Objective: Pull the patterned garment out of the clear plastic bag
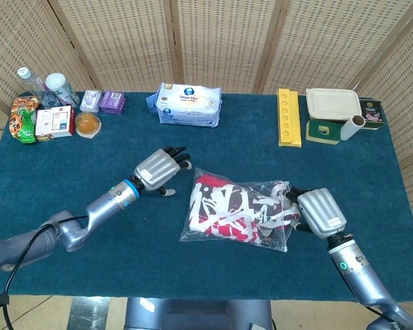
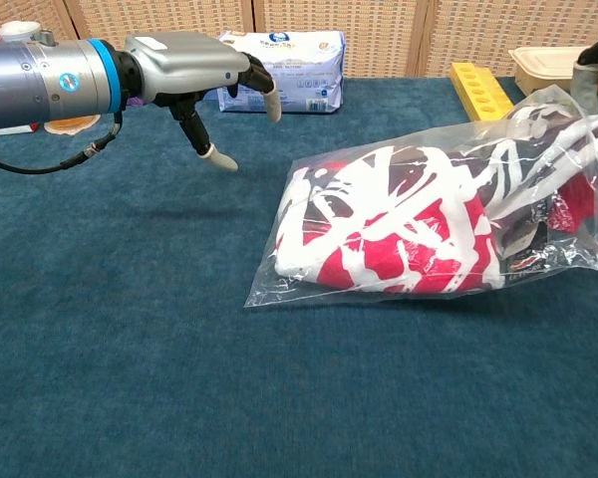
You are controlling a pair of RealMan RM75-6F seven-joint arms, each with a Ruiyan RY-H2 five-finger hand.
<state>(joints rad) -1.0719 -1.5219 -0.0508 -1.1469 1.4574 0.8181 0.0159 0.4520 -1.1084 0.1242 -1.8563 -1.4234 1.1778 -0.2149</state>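
Judging from how things lay, you were at the step of getting a real purchase on the patterned garment at the mouth of the clear plastic bag, which sat on the blue table near its middle, its sealed end toward your left and its open end toward your right. The garment was mostly inside, bunched red, white and dark, with some white strips spilling toward the opening.

Your right hand was at that open end, fingers reaching in among the strips; whether they had actually closed on cloth or only on film, neither view showed, so I cannot tell. Your left hand hovered clear of the bag, beside its sealed end, fingers loosely spread and holding nothing.

To do this well, you needed two different jobs from the two hands. The left one wanted to press down or pinch the sealed corner, plastic only, so the bag could not slide along with the cloth. The right one wanted a deep grip on the fabric bulk, not a single strip, which would likely just stretch out. The pull should have run level along the table, away from the anchored end, slowly, since slack film tends to cling and drag.
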